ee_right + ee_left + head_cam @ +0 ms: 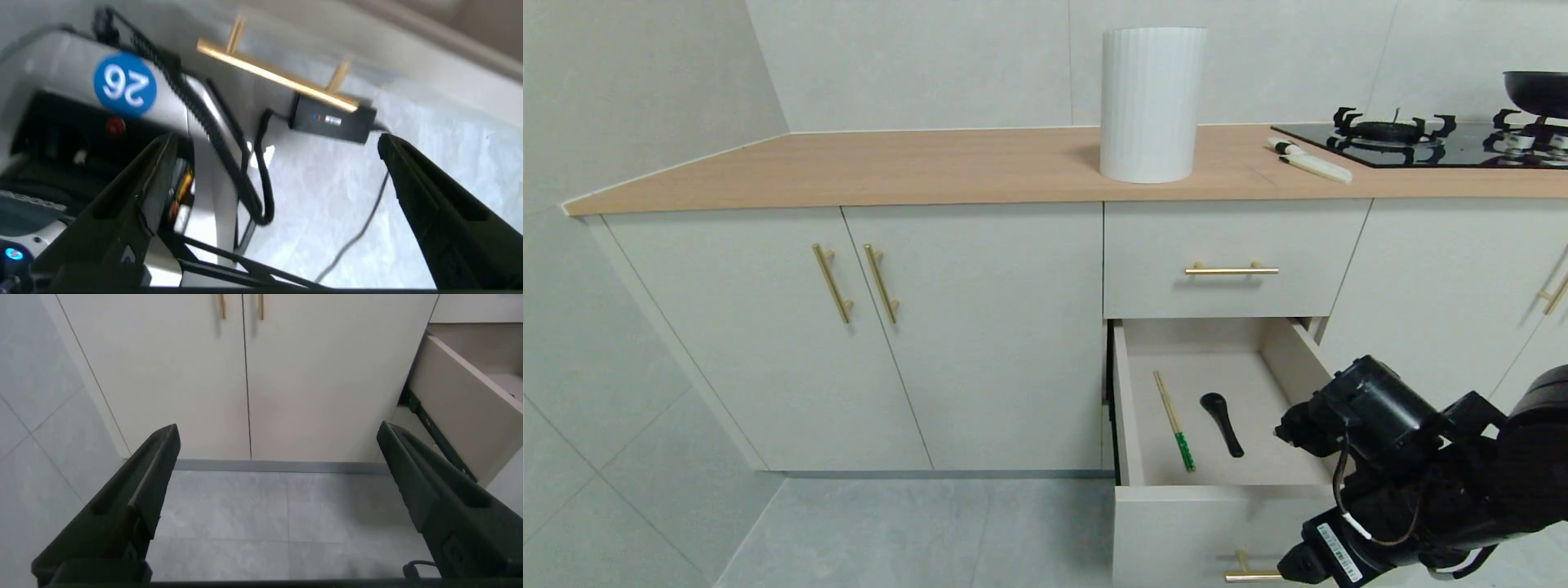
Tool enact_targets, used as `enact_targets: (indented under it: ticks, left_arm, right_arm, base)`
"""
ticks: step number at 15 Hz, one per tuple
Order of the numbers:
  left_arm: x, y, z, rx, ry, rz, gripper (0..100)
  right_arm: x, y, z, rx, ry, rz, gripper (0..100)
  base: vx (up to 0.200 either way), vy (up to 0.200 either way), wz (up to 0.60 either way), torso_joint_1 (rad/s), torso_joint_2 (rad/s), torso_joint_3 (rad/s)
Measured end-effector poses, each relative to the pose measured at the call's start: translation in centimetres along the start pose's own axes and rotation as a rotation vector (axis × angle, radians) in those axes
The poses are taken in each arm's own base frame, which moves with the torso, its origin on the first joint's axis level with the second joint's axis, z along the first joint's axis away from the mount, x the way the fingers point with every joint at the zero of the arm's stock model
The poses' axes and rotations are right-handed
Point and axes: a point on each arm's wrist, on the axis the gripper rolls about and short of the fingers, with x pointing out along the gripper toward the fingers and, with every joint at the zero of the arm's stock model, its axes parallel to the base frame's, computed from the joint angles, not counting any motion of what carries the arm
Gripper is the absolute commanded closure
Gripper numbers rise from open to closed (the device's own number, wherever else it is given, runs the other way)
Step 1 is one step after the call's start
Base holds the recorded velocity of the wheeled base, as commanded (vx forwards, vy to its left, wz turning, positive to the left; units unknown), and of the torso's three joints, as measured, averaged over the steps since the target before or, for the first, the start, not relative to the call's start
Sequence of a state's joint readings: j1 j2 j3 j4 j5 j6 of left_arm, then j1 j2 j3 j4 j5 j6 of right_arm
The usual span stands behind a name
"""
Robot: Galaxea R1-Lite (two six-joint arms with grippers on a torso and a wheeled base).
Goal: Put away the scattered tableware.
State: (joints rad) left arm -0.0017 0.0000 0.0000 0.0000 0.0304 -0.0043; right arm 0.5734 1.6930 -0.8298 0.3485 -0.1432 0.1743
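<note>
Both jaws are spread wide with nothing in them. The left gripper hangs low over the floor, facing the cabinet doors. The right gripper sits down by the gold handle on a drawer front, not touching it as far as I can see.

Inside the open drawer, the chopsticks and a black spoon lie side by side, a little apart. So my guess is we're mid-stowing, with two pieces already home.

Further back on the countertop there's a pale utensil just beside the stove. Can't tell exactly what it is, but it looks like the leftover. The next move probably means raising the right arm clear of the drawer wall and past the counter lip to reach it, or else pushing the drawer shut.

Room-wise, the pulled-out drawer juts into the floor space and its right wall is just beside that arm. The closed drawer above has its own handle sticking out. The floor over on the left is wide open. A tall white canister stands well apart from the utensil.
</note>
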Motion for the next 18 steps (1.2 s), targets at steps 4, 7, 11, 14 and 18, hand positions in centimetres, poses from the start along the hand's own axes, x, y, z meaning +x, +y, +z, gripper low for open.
enact_targets:
  ticks: [4,7,11,14,18]
  left_arm:
    - [0.0,0.0,0.0,0.000,0.000,0.000,0]
    - [0.0,0.0,0.0,0.000,0.000,0.000,0]
    - [0.0,0.0,0.0,0.000,0.000,0.000,0]
    - [0.0,0.0,0.0,0.000,0.000,0.000,0]
    - [0.0,0.0,0.0,0.000,0.000,0.000,0]
  right_arm:
    - [1.9,0.4,0.3,-0.005,0.060,-0.012,0]
    - [2.6,0.6,0.8,0.023,0.067,-0.020,0]
    - [3.0,0.7,1.8,0.081,0.051,-0.025,0]
    - [3.1,0.5,2.6,0.102,0.028,-0.025,0]
    - [3.0,0.4,3.4,0.112,0.000,-0.032,0]
  base:
    - [0.000,0.000,0.00,0.000,0.00,0.000]
    - [0.000,0.000,0.00,0.000,0.00,0.000]
    - [0.000,0.000,0.00,0.000,0.00,0.000]
    - [0.000,0.000,0.00,0.000,0.00,0.000]
    - [0.000,0.000,0.00,0.000,0.00,0.000]
